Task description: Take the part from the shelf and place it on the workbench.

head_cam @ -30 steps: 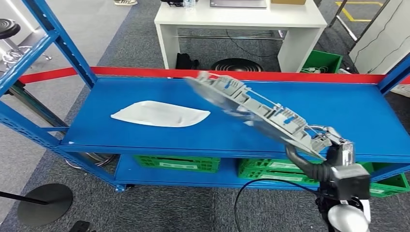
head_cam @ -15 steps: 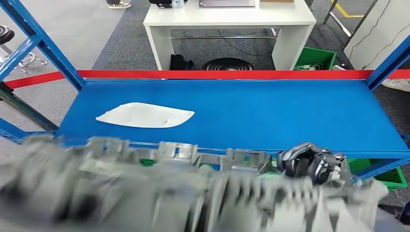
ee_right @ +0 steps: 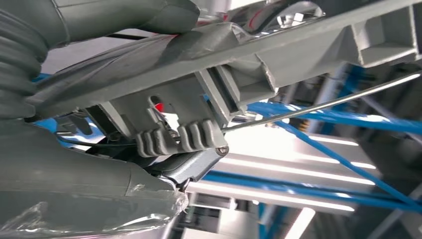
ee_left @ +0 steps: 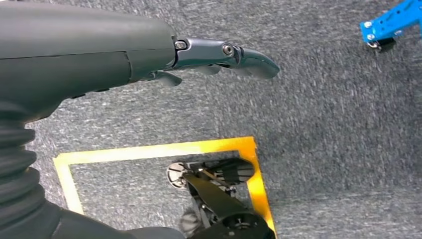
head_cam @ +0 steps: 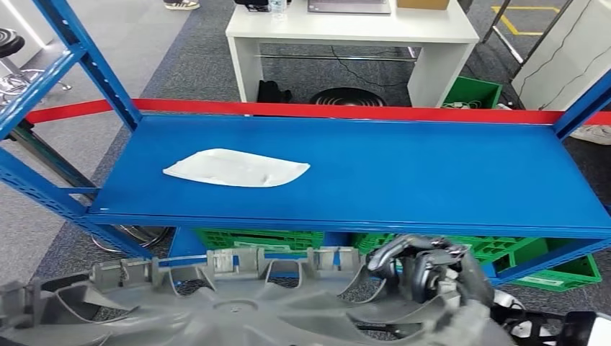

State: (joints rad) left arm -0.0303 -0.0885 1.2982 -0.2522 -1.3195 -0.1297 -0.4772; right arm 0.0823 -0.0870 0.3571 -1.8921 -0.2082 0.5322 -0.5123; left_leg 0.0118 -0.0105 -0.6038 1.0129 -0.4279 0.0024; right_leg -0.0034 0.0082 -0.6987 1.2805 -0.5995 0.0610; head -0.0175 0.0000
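Observation:
The part (head_cam: 216, 306) is a long grey moulded plastic panel with ribs and clips. It lies across the bottom of the head view, off the blue shelf (head_cam: 432, 180) and close below the camera. My right hand (head_cam: 425, 274) grips its right end, dark fingers curled over the edge. In the right wrist view the part (ee_right: 259, 64) runs across the frame, clamped between the thumb and the fingers (ee_right: 189, 167). My left hand (ee_left: 149, 55) hangs over grey carpet with its fingers straight and nothing in it.
A white flat piece (head_cam: 234, 168) lies on the left of the blue shelf. Green crates (head_cam: 263, 239) stand on the lower shelf. A white table (head_cam: 353, 29) stands behind the rack. Blue uprights (head_cam: 86, 61) frame the shelf on both sides.
The part has come off the shelf: a second ago it was held tilted above the deck, now it lies low and flat close to the camera. The head view has shifted slightly.

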